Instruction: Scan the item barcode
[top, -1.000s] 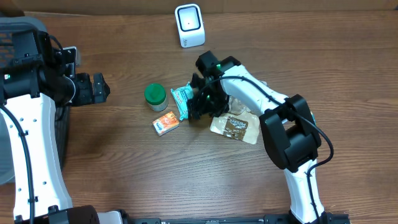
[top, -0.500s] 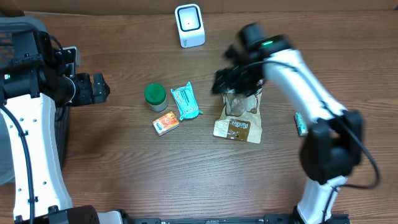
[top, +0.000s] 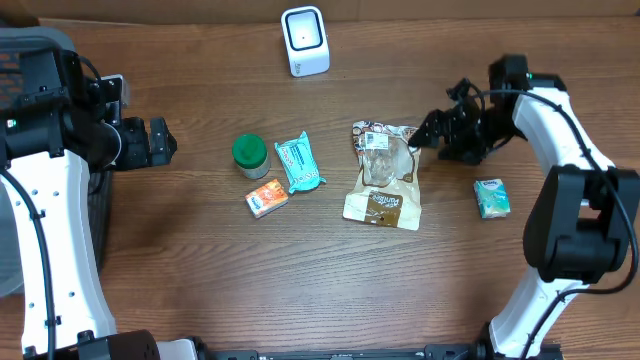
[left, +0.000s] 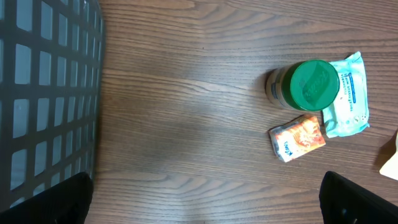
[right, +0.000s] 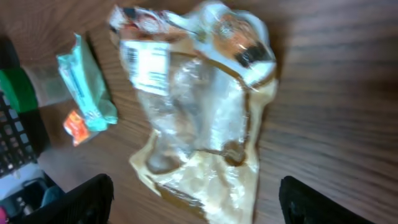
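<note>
So the snack bag (top: 382, 175) lies flat mid-counter, long axis running from the white scanner (top: 304, 40) side back toward the robot, crumpled clear end far, brown printed end near. There's a white label near the far end, maybe the barcode, but the wrist view is too blurry to tell. Plain wood-grain counter (top: 200, 270), with a dark mesh basket (left: 43, 93) at the left edge. The right end effector (top: 436, 135) hovers just beside the bag's far right corner, jaws spread wide, gripping nothing. The left end effector (top: 160, 142) is wide apart and empty too.
</note>
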